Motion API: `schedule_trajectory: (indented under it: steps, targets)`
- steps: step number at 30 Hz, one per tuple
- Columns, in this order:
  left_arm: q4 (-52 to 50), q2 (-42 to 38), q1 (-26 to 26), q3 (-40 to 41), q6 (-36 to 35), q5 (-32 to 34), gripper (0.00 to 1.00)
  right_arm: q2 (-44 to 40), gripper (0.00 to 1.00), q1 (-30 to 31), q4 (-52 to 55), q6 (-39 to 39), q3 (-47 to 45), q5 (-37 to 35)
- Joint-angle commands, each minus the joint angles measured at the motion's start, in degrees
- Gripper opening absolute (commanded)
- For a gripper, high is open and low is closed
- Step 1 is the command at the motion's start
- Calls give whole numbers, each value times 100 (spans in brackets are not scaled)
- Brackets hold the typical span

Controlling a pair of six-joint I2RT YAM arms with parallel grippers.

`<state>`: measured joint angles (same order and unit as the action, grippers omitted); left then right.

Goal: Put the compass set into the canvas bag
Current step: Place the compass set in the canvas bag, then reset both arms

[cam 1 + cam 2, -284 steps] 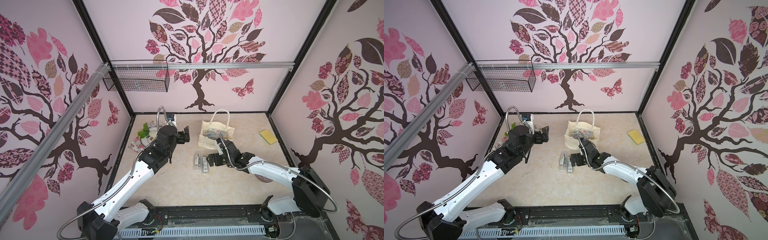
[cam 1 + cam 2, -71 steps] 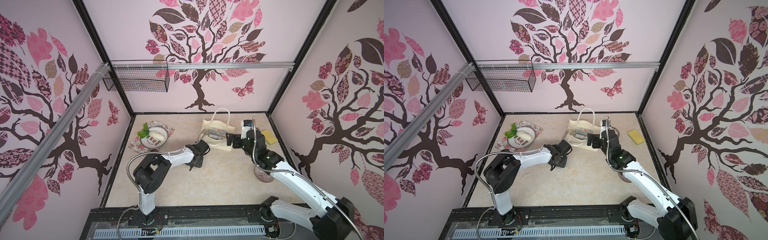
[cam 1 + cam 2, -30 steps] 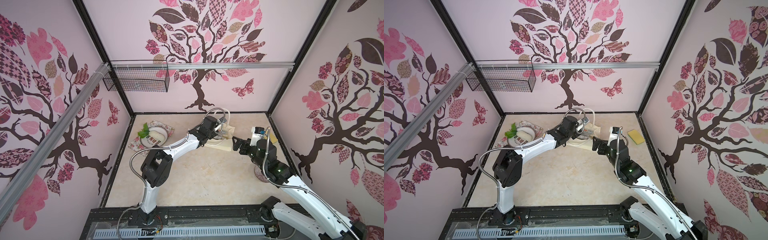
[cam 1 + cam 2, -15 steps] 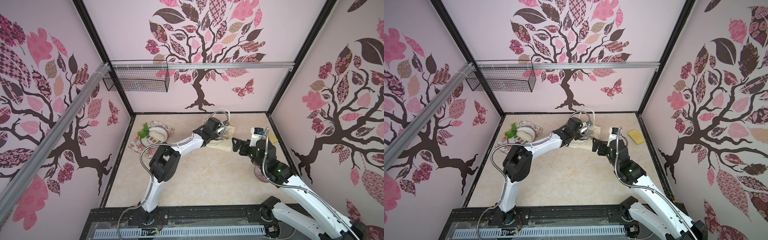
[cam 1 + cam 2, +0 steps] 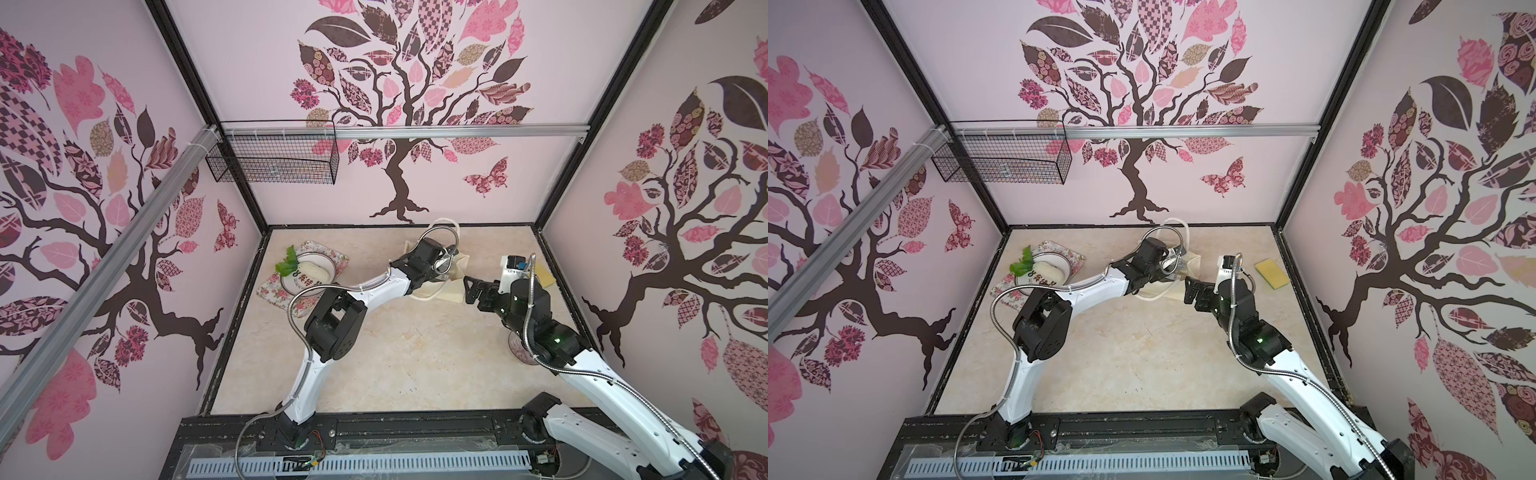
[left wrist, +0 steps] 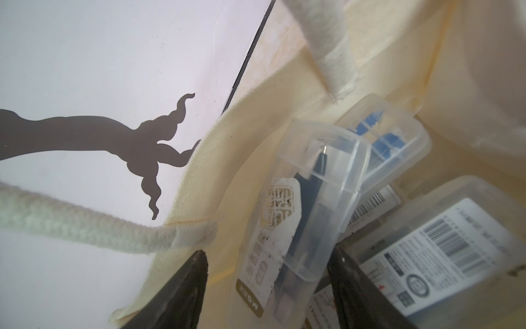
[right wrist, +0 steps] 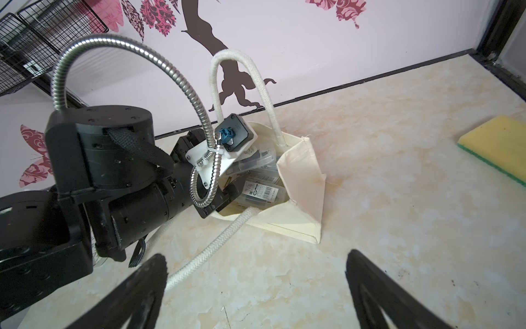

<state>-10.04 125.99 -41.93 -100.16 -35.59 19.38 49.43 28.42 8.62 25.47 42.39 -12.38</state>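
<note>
The canvas bag (image 5: 453, 293) (image 5: 1177, 293) (image 7: 301, 182) stands open at the back of the table, one rope handle up. My left gripper (image 6: 269, 252) (image 5: 441, 268) reaches into its mouth, and it is open. A clear plastic compass set (image 6: 307, 205) lies inside the bag between the fingers, with a gap to one finger. It rests on two more clear cases (image 6: 384, 148) (image 6: 444, 242). My right gripper (image 5: 468, 290) (image 5: 1188, 291) (image 7: 256, 256) hangs open and empty just right of the bag, above bare table.
A yellow sponge (image 5: 544, 276) (image 7: 495, 142) lies at the back right. At the back left a floral tray (image 5: 338, 259) carries a plate of food (image 5: 309, 272). The bag's second handle (image 7: 210, 247) trails on the table. A wire basket (image 5: 274, 158) hangs on the wall.
My left arm has pushed further into the bag's mouth, its elbow swinging toward the table's middle, and its jaws now stand apart around the case. The right arm has barely moved.
</note>
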Motion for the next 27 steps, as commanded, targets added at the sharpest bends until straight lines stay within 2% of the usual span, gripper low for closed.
schedule_trajectory:
  steps: [1, 8, 14, 17, 21, 24, 27]
  targets:
    - [-47, -258, 1, -375, 264, 78, 78, 99, 100, -21, 16, -90, 271, -116]
    - [-137, -994, 1, -502, 806, 162, 97, 338, 100, -21, -45, -225, 369, -263]
    - [-293, -1578, 16, -345, 1344, 456, 97, 536, 100, -18, -226, -377, 340, -557]
    - [-201, -2098, 35, 91, 1675, 611, 97, 694, 100, -21, -286, -526, 305, -998]
    - [-193, -2900, 185, 741, 2142, 470, 97, 906, 100, -63, -601, -658, 91, -1581]
    - [-448, -3461, 418, 1083, 2669, 477, 97, 1102, 100, -339, -908, -634, -168, -1496]
    - [-468, -4080, 568, 1728, 2818, 886, 97, 1327, 100, -623, -1257, -605, -452, -1623]
